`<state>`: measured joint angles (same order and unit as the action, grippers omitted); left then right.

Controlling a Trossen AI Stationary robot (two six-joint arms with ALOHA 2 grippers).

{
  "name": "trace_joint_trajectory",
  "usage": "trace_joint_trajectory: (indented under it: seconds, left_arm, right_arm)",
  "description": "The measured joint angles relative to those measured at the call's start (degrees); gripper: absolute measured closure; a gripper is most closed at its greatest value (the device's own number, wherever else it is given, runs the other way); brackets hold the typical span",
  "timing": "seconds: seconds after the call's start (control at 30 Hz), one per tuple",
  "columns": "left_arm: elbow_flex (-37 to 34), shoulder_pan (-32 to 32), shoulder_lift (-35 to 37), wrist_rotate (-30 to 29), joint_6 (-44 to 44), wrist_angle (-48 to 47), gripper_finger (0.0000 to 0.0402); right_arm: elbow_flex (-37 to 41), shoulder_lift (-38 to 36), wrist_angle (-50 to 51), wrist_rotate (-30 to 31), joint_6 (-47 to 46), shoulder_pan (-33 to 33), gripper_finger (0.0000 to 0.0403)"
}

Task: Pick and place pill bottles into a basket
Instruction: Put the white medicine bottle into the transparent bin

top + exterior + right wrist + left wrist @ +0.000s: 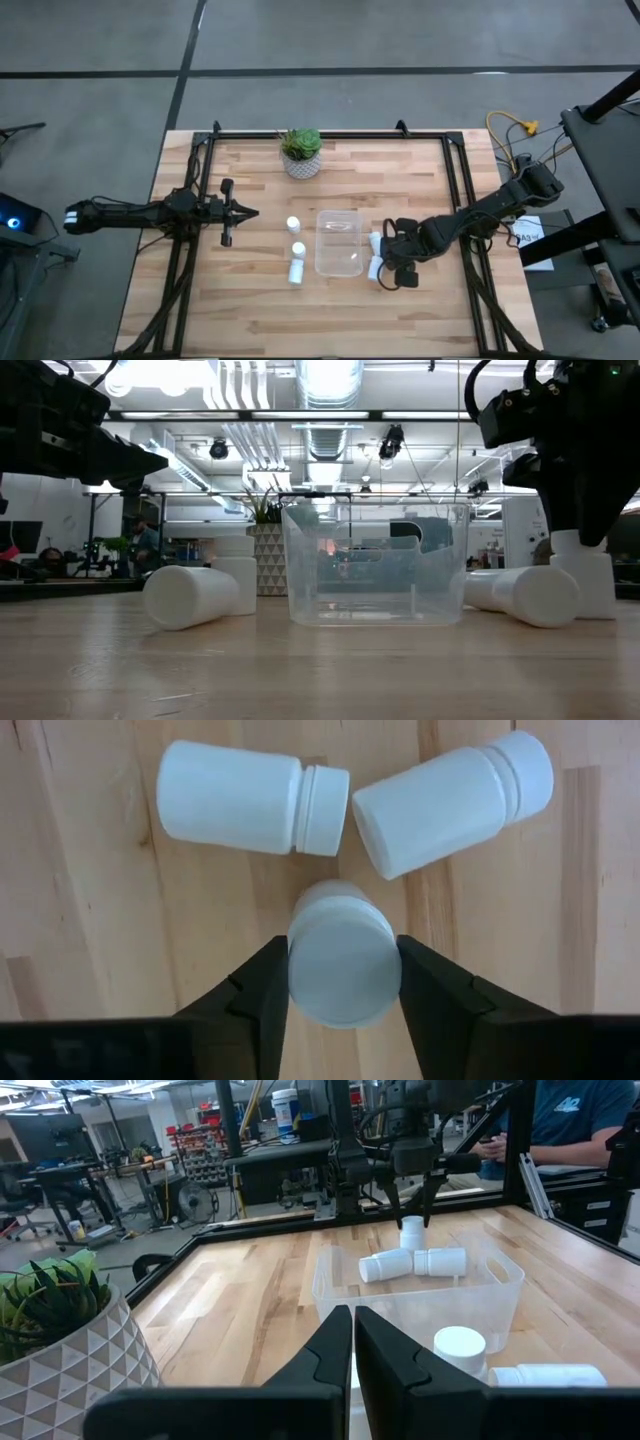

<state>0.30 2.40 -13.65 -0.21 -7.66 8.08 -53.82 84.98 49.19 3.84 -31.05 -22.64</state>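
Observation:
Six white pill bottles lie around the empty clear tub (339, 242). Three are to its left (296, 248): one lies on its side (190, 597) and one stands behind it (235, 572). Three are to its right. Two of these lie on their sides (250, 798) (450, 798), and the third stands upright (343, 965) between the fingers of my right gripper (392, 262). My left gripper (240, 212) is shut and empty above the table, left of the bottles. My right gripper pinches the upright bottle between its two fingers, one on each side of its upper part (296, 982). The fingers come from above, pointing down. The bottle stands upright with its base on the table (585, 610).
A potted green plant (301, 152) stands at the table's far edge, behind the tub. A black frame (200, 180) runs along the table's sides. A person sits beyond the table's right side (570, 1120). Bare wood lies toward the near edge.

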Motion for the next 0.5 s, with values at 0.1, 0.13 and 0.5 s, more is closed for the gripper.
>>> trace_joint_trajectory:
  seconds: [0.1,0.13,0.5]
  left_arm:
    - [0.00,0.01,0.00,0.00,0.00,0.00,0.0402]
    - [0.00,0.00,0.00,0.00,0.00,0.00,0.0402]
    - [0.00,0.00,-0.04,0.00,-0.02,0.00,0.0402]
  right_arm:
    - [-3.30,-0.20,4.30,0.01,0.31,0.65,0.0260]
    - [-4.59,-0.27,6.27,0.01,0.72,0.89,0.0260]
    - [-20.51,-0.92,14.23,0.63,10.97,8.12,0.0260]
